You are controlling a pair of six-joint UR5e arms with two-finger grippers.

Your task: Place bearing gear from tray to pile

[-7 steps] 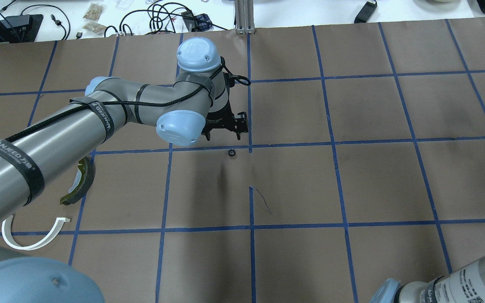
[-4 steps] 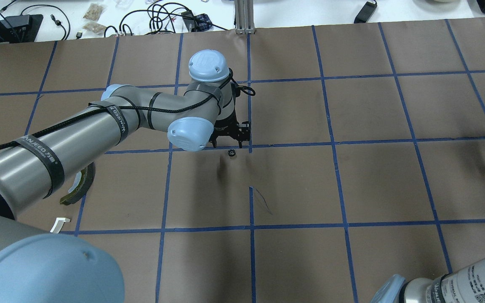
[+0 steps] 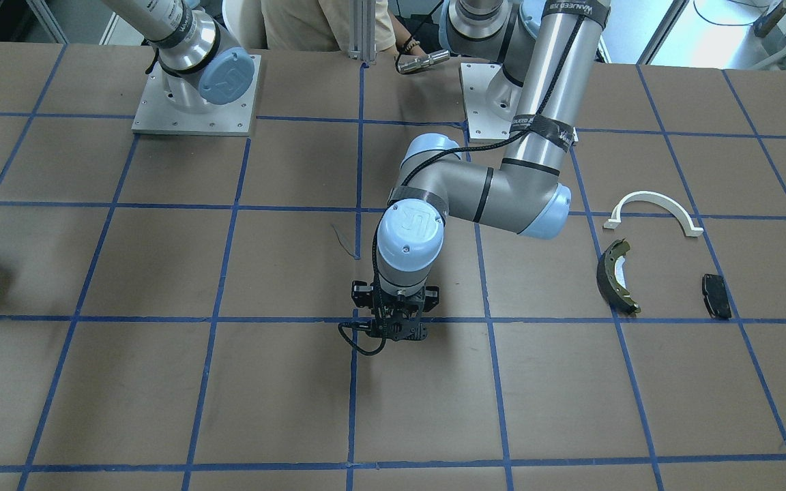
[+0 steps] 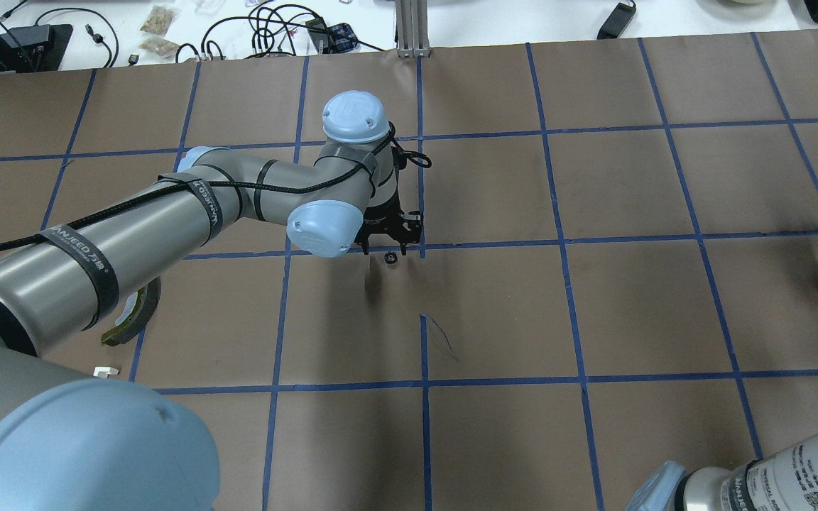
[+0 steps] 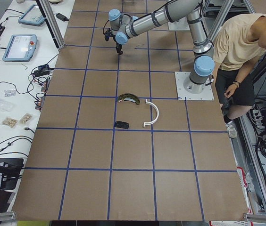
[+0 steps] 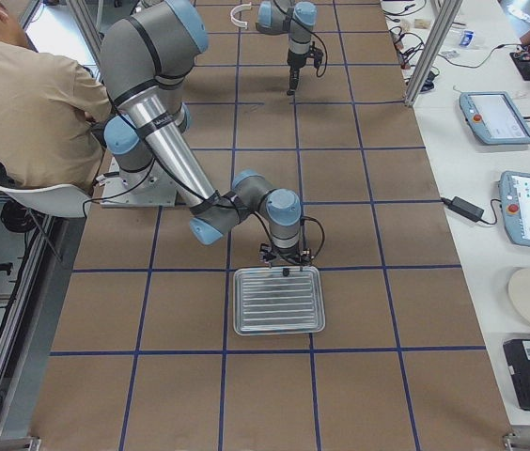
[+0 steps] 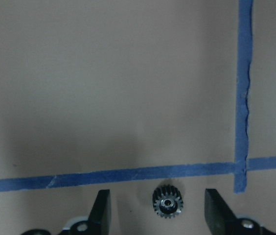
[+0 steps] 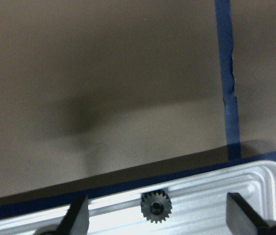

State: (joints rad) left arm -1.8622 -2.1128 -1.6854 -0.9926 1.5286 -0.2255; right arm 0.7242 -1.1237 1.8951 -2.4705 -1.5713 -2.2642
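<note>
A small dark toothed bearing gear (image 7: 168,201) lies on the brown paper beside a blue tape crossing; it also shows in the overhead view (image 4: 391,257). My left gripper (image 7: 157,197) is open, low over it, one finger on each side and apart from it. A second gear (image 8: 155,206) lies in the silver tray (image 8: 255,181). My right gripper (image 8: 157,198) is open above that gear at the tray's edge (image 6: 279,301). The pile lies far off: an olive brake shoe (image 3: 617,276), a white arch (image 3: 652,208) and a black brake pad (image 3: 716,295).
Brown paper with a blue tape grid covers the table (image 4: 593,319). A person in a beige shirt (image 5: 239,42) sits behind the robot bases. Cables and tablets (image 5: 22,47) lie on the white bench past the far edge.
My left arm has moved straight down, bringing its open gripper over the gear on the paper. The gear has not moved.
</note>
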